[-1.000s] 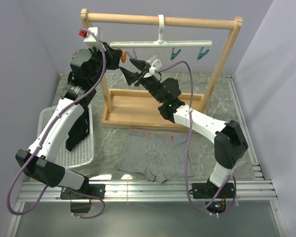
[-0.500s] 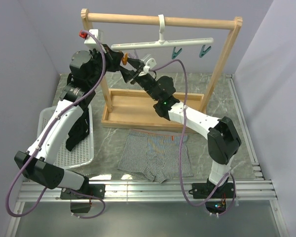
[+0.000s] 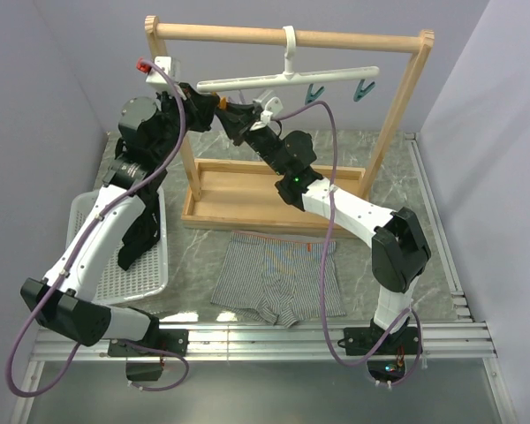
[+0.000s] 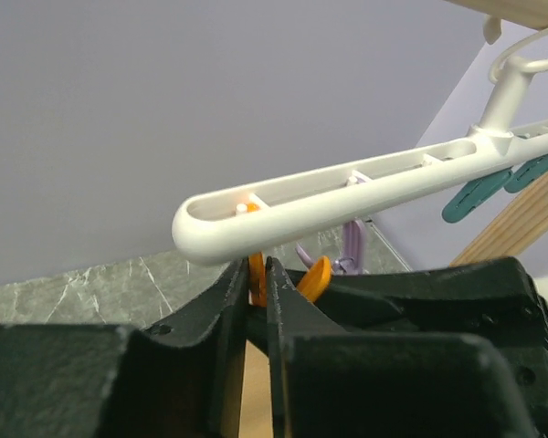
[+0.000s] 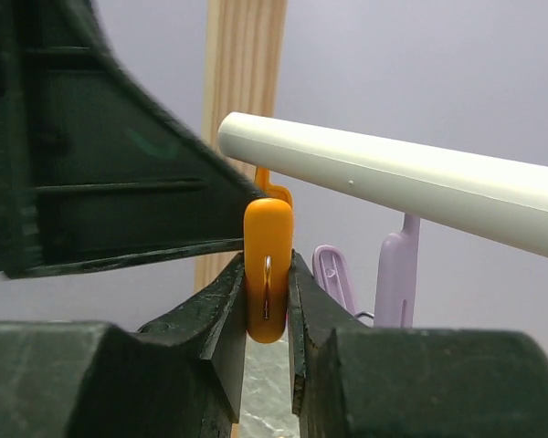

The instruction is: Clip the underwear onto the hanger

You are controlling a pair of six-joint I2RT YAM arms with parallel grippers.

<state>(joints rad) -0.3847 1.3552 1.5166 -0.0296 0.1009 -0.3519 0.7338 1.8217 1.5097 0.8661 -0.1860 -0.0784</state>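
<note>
- The underwear (image 3: 278,283) lies flat on the table (image 3: 406,177), just in front of the tray (image 3: 247,223) and well below the hanger. Neither arm holds it. It is thin, limp grey cloth with fine stripes and a firmer, darker waistband, probably the best edge to feed into a clip.
- The right gripper (image 5: 268,292) is clenched on the orange clip (image 5: 268,242), one finger flat on each side.
- The left gripper (image 4: 257,283) is pinched nearly closed on an orange tab of the same clip, just under the hanger's (image 4: 347,196) rounded end.
- The step looks like working this clip.
  - Squeeze squarely so the smooth plastic does not slip sideways.
  - Keep the pull gentle, since the hanger hangs by one hook and would likely swing.
  - One arm must come free to fetch the cloth.
- The hanger is a long, ribbed white plastic bar. A purple clip (image 5: 397,274) dangles next along it.
- Farthest back, the frame (image 3: 362,40) is a round bar of pale wood.
</note>
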